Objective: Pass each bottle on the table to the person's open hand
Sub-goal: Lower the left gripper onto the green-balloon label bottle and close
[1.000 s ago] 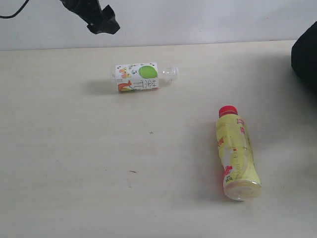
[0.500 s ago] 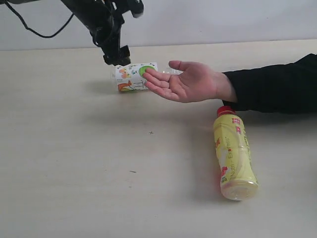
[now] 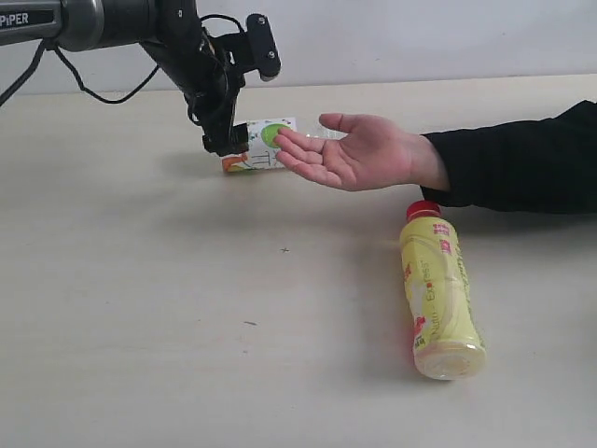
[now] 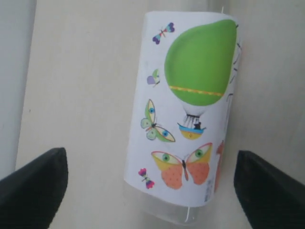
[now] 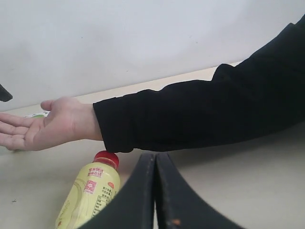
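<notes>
The small clear-capped bottle (image 3: 254, 147) with the white butterfly-and-balloon label lies on its side at the back of the table (image 3: 140, 327). My left gripper (image 3: 224, 140) is above its base end. In the left wrist view the gripper (image 4: 150, 191) is open, one black finger (image 4: 33, 186) on each side of the bottle (image 4: 186, 119), apart from it. The person's open hand (image 3: 359, 154) is palm up just right of that bottle, fingertips over its label. The yellow red-capped bottle (image 3: 438, 299) lies front right. My right gripper (image 5: 155, 191) is shut and empty. The cola bottle is out of view.
The person's black sleeve (image 3: 513, 168) stretches in from the right edge, above the yellow bottle's red cap (image 3: 424, 209). A pale wall (image 3: 420, 37) runs behind the table's far edge. The right wrist view shows the hand (image 5: 43, 126) and the yellow bottle (image 5: 90, 195).
My left arm has come down from above the table's back edge toward the small bottle. The person's hand entered from the right and now holds still. The yellow bottle shifted slightly.
</notes>
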Robot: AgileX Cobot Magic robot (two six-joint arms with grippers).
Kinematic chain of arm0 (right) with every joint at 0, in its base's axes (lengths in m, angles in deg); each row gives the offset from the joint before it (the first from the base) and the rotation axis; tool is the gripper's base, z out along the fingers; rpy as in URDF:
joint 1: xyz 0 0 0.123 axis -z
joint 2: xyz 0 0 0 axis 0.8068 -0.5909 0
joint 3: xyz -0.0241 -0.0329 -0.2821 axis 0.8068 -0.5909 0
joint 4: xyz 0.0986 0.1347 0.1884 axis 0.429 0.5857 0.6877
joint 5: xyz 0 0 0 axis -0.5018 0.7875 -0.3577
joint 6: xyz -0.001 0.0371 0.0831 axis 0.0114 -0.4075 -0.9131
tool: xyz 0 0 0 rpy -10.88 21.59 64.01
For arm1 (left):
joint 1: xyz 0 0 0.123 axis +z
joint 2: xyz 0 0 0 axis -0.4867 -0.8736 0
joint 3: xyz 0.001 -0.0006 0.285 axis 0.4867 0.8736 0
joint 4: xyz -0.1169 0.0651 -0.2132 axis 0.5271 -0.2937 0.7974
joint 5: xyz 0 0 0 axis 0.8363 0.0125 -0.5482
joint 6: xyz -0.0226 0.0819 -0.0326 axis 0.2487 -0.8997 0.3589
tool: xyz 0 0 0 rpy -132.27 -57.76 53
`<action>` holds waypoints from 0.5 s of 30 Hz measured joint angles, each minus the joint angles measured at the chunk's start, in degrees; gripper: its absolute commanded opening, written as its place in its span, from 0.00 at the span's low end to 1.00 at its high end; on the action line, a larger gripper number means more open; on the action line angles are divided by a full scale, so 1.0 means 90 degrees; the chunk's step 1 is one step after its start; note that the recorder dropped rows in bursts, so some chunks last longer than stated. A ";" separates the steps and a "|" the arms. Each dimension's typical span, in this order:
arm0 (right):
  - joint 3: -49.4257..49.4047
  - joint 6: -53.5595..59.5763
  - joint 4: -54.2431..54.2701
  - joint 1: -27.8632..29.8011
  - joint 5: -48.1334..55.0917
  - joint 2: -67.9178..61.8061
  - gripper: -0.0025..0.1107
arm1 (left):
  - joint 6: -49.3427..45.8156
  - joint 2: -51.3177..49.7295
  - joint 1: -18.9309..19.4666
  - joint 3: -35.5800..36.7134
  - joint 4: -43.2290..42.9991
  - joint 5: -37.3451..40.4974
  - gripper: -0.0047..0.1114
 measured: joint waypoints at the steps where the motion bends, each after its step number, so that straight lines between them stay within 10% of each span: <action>1: 0.0000 0.0000 0.0000 0.0000 0.0000 0.0000 0.02 | 0.0000 -0.0026 0.0000 0.0000 0.0000 -0.0057 0.81; 15: 0.0000 0.0000 0.0000 0.0000 0.0000 0.0000 0.02 | -0.0342 -0.0326 0.0000 0.0000 0.0054 -0.0220 0.81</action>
